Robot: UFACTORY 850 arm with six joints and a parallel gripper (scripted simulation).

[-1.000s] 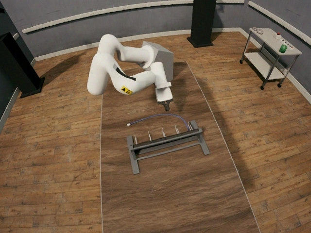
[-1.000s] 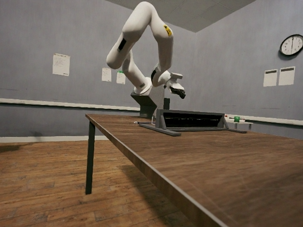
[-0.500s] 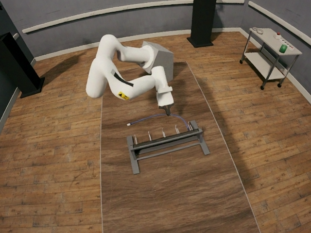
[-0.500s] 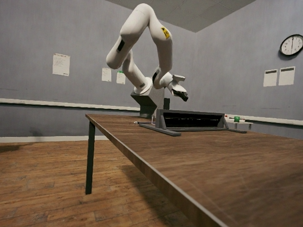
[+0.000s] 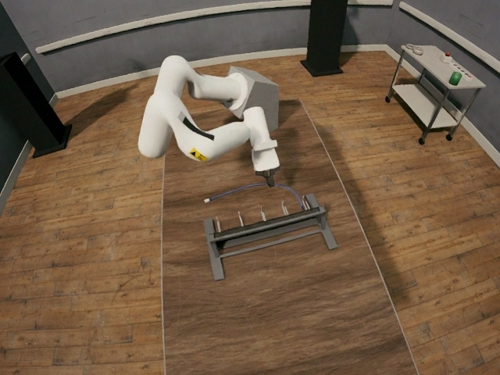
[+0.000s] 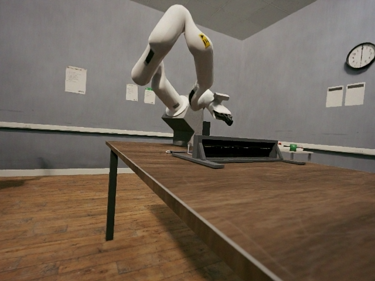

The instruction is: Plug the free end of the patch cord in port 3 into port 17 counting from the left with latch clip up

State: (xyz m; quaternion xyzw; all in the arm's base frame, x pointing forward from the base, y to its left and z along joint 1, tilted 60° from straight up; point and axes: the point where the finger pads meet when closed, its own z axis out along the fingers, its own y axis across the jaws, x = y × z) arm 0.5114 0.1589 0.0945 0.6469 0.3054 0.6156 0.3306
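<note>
The thin lilac patch cord (image 5: 242,187) arcs across the brown wooden counter (image 5: 282,315), its white free plug (image 5: 206,199) lying near the left end of the grey metal rack (image 5: 213,258). The dark hand (image 5: 269,182) hangs above the cord, pressed together on nothing. Plank floor, grey walls, wall clock (image 6: 360,55).

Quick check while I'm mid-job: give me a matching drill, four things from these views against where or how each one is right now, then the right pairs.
Things:
1. hand
2. free plug
3. rack
4. green cup

States:
A. on the cart by the wall
B. lying on the table, away from the ports
C. shut, empty, above the cord
D. standing level on the table

Pairs: 1-C, 2-B, 3-D, 4-A
</note>
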